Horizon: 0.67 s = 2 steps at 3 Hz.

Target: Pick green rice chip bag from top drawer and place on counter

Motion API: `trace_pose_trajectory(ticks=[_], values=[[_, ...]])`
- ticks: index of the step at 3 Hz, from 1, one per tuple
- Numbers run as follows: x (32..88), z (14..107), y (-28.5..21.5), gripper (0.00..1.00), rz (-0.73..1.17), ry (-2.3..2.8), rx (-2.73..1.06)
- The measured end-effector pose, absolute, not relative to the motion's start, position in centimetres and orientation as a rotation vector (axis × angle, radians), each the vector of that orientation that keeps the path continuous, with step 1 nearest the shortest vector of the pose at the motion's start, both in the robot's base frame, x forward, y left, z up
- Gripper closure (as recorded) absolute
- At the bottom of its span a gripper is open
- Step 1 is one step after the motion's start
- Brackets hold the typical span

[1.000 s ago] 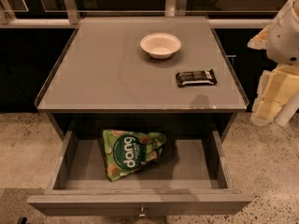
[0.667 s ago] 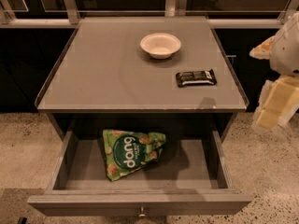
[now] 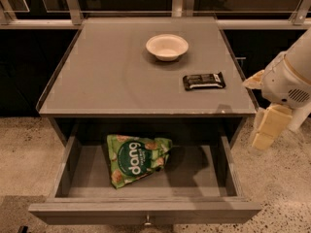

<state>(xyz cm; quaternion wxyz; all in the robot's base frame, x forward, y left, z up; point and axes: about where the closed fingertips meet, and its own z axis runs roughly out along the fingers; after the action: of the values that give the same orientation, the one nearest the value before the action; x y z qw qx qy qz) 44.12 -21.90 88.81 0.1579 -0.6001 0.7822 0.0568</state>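
The green rice chip bag [image 3: 136, 158] lies flat in the open top drawer [image 3: 146, 211], left of the drawer's middle, its "dang" lettering facing up. The counter [image 3: 112, 76] is the grey tabletop above the drawer. My gripper [image 3: 266, 128] hangs off the right side of the cabinet, beside the counter's front right corner, a little above counter height. It is well to the right of the bag and touches nothing.
A white bowl [image 3: 166, 46] stands at the back middle of the counter. A black candy bar wrapper [image 3: 203, 81] lies at its right front. A metal railing [image 3: 73, 6] runs behind. Speckled floor [image 3: 24, 154] lies on both sides.
My gripper and arm have moved down and slightly left along the cabinet's right side. The bag, bowl and wrapper have not moved.
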Motion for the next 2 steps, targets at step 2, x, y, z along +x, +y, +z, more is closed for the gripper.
trace_pose_trajectory(ticks=[2], values=[[42.5, 87.7, -21.5, 0.0, 0.162, 2.212, -1.682]])
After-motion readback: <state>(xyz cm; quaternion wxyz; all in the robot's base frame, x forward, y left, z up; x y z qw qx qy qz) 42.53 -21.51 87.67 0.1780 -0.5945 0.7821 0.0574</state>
